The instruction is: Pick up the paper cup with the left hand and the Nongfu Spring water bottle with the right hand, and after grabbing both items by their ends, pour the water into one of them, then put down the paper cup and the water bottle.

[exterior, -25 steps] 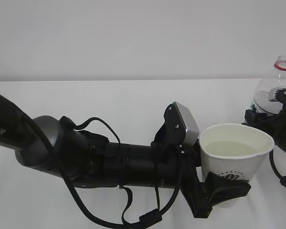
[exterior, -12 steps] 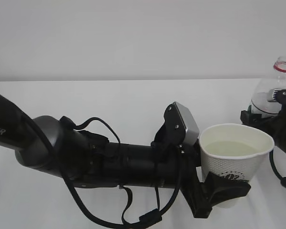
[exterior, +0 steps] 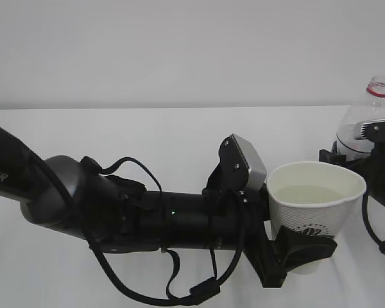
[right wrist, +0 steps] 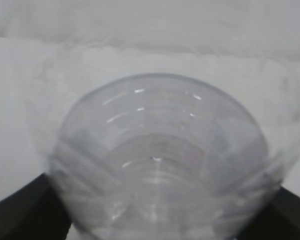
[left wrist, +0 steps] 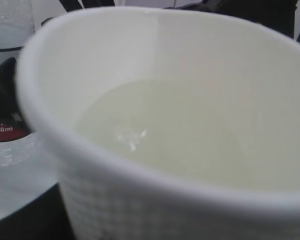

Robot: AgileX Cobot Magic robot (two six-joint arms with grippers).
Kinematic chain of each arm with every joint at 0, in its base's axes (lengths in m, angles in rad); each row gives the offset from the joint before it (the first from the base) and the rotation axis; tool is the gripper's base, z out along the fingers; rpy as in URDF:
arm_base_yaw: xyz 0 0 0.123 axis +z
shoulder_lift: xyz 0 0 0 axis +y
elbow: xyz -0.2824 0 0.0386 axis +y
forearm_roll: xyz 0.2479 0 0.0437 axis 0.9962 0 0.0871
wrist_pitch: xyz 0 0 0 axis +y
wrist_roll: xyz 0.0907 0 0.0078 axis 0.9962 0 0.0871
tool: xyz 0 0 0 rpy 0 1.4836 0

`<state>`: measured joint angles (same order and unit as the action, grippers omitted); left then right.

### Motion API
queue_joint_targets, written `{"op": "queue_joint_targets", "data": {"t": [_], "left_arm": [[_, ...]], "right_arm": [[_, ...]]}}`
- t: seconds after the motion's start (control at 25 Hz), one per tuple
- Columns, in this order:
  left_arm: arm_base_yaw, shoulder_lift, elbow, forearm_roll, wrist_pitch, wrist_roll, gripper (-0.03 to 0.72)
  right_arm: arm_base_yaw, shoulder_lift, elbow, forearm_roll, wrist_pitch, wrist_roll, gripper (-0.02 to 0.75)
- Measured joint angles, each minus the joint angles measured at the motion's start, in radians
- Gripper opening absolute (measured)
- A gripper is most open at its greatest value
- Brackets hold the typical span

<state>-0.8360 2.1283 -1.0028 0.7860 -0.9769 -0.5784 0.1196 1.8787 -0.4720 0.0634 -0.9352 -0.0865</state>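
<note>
My left gripper [exterior: 306, 251] is shut on the lower part of the white paper cup [exterior: 314, 215], holding it upright at the front right. Pale water [exterior: 311, 194] fills part of the cup. In the left wrist view the cup [left wrist: 165, 65] fills the frame, with the water [left wrist: 165, 135] inside. The Nongfu Spring water bottle [exterior: 367, 122] stands upright behind the cup at the right edge, red neck ring on top. My right gripper [exterior: 354, 146] is open around its lower body. In the right wrist view the clear ribbed bottle [right wrist: 155, 150] sits between black fingers [right wrist: 20, 205].
The left arm [exterior: 115, 212] with its looping cables stretches across the front of the white table [exterior: 147, 135]. A plain white wall stands behind. The bottle's red label [left wrist: 2, 131] shows close beside the cup in the left wrist view.
The right gripper's jaws have widened around the bottle, the near finger moving left away from it. The cup has stayed at the same height in the left gripper's hold.
</note>
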Motion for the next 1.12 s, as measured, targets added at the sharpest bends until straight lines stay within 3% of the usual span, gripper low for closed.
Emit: {"op": "queue_joint_targets", "data": {"t": [1.12], "left_arm": [[0.0,0.0,0.0,-0.002,0.0,0.0,0.51]], "right_arm": [[0.0,-0.189,0.18,0.026,-0.053,0.0,0.655]]}}
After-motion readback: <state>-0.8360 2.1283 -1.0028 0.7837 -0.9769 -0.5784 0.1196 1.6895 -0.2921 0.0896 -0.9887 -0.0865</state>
